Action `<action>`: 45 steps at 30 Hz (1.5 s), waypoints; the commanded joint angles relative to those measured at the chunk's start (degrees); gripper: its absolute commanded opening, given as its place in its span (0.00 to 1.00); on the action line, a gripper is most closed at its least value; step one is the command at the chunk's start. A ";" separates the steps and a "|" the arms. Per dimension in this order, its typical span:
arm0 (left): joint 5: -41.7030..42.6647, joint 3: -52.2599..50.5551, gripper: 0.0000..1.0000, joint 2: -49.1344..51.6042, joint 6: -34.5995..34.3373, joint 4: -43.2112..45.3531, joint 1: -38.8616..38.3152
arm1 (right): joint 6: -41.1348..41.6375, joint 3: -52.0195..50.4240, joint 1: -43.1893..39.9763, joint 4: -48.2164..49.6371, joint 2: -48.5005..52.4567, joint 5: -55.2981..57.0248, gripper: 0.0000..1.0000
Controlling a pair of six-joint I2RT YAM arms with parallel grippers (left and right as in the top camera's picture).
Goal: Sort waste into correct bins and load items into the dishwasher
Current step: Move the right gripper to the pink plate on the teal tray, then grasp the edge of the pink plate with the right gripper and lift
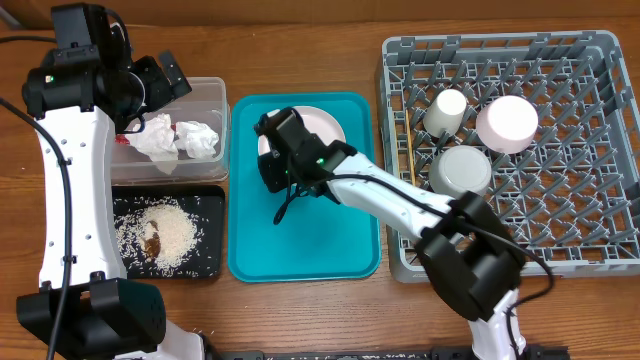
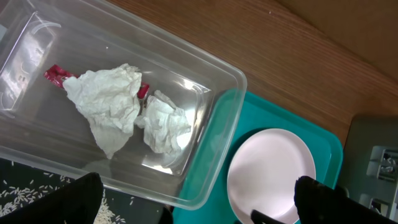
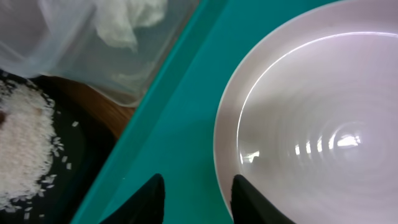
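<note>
On the teal serving tray, pale pink plate lies flat, its rim between the parted, empty fingers of the right gripper, plate body toward the dish rack.

Pale pink plate lies flat, its rim between the spread fingers of the right claw; crumpled white napkins and red wrapper rest in the clear tub under the left claw

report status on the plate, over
Right tool open at plate rim, plate on teal tray. Left tool open over clear tub, holding nothing. Nothing in the way.
</note>
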 commanded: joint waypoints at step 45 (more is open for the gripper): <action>-0.79 1.33 1.00 0.31 0.24 -0.02 -0.37 | 2.54 1.09 -4.35 -8.15 -22.40 -1.44 0.04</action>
